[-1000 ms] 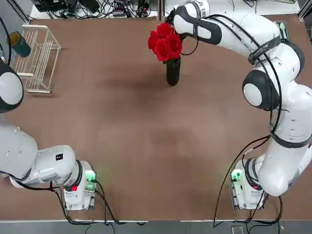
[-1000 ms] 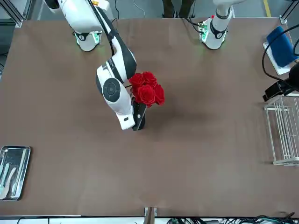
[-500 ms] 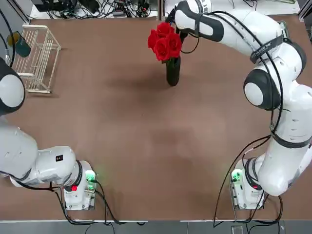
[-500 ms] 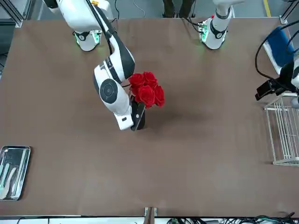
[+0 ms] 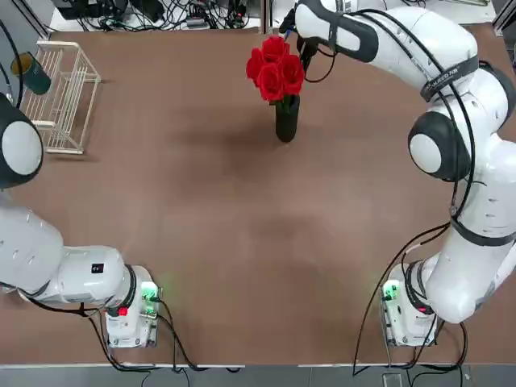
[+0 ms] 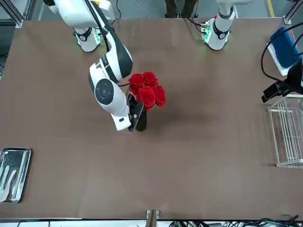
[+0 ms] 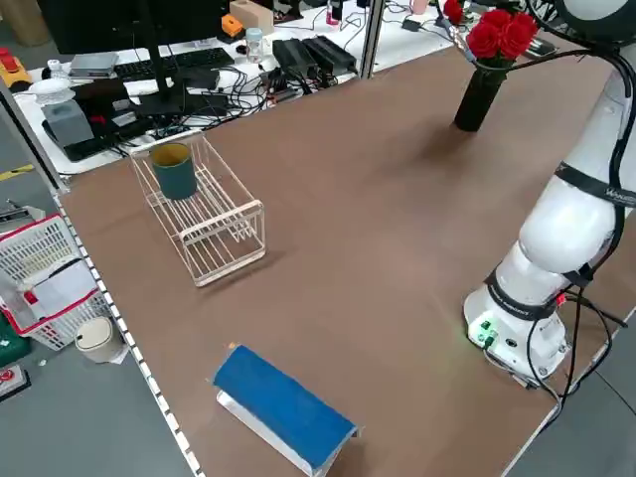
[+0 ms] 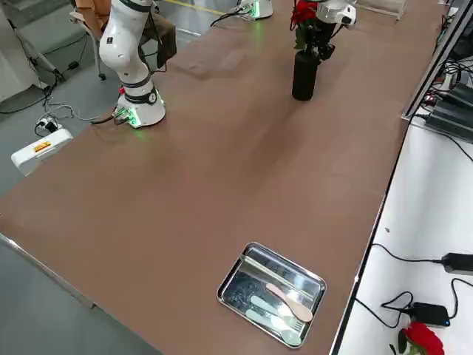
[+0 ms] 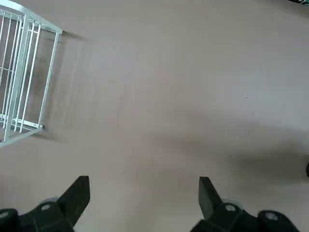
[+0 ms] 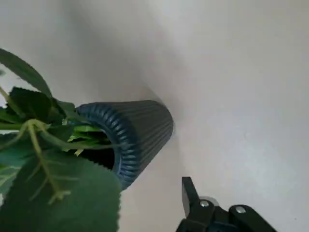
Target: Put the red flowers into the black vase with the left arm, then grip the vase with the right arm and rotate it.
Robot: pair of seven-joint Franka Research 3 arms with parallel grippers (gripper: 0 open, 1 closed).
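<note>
Ribbed, matt black vase (image 10: 140,130); 1 glossy metal tray (image 8: 272,296), near-smooth brown tabletop (image 8: 222,200); glossy white plastic-looking arms (image 5: 439,145).

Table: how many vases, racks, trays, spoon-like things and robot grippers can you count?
Vase: 1
Rack: 1
Tray: 1
Utensils: 3, on the tray
Grippers: 2, left gripper over the table, right gripper by the vase
Total: 8

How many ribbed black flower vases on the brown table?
1: the ribbed black vase, upright beside the right gripper around the middle of the table, holding red roses.
</note>
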